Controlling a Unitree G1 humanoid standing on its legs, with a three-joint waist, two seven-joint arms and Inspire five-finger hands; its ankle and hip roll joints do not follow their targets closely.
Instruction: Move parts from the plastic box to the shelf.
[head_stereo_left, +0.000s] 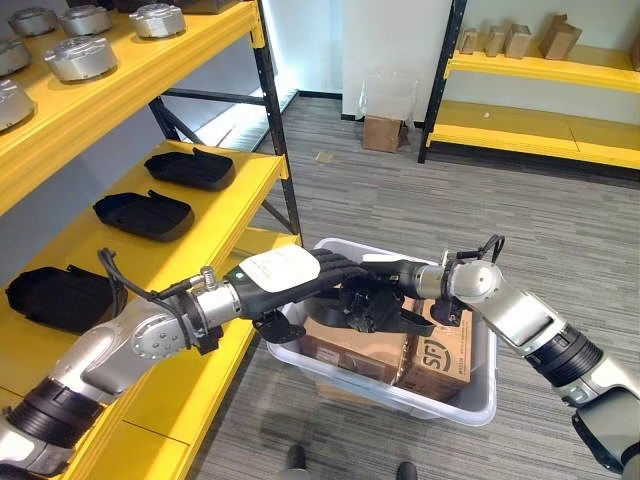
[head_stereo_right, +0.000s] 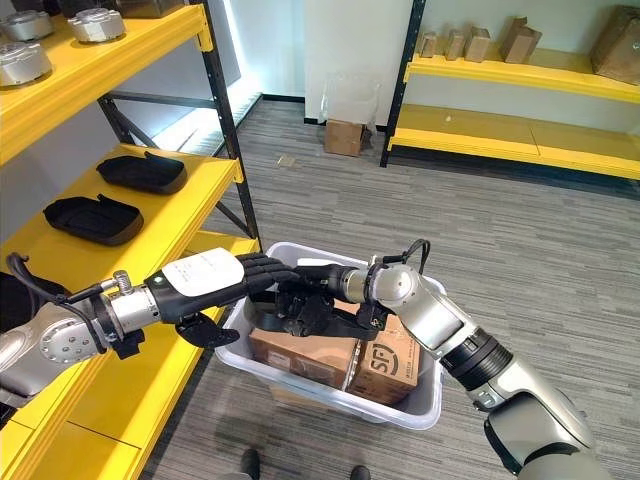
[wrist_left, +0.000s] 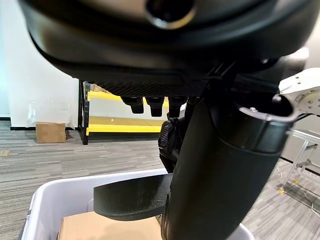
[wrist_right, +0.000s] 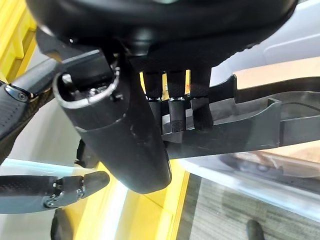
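A black moulded part (head_stereo_left: 365, 305) hangs just above the white plastic box (head_stereo_left: 452, 408), over the cardboard cartons (head_stereo_left: 440, 350) inside it. My right hand (head_stereo_left: 400, 274) reaches in from the right, and its fingers (wrist_right: 175, 107) are curled over the edge of the part (wrist_right: 240, 130). My left hand (head_stereo_left: 285, 272), which has a white back cover, comes from the left. Its fingers are straight and lie over the part's top, meeting the right hand, with the thumb (head_stereo_right: 205, 333) spread below. The yellow shelf (head_stereo_left: 235, 195) stands to the left.
Three black parts (head_stereo_left: 190, 168) (head_stereo_left: 143, 213) (head_stereo_left: 55, 295) lie on the shelf's middle level, and round metal parts (head_stereo_left: 80, 57) on the level above. A second yellow shelf (head_stereo_left: 540, 70) and a cardboard box (head_stereo_left: 382, 132) on the floor stand at the back.
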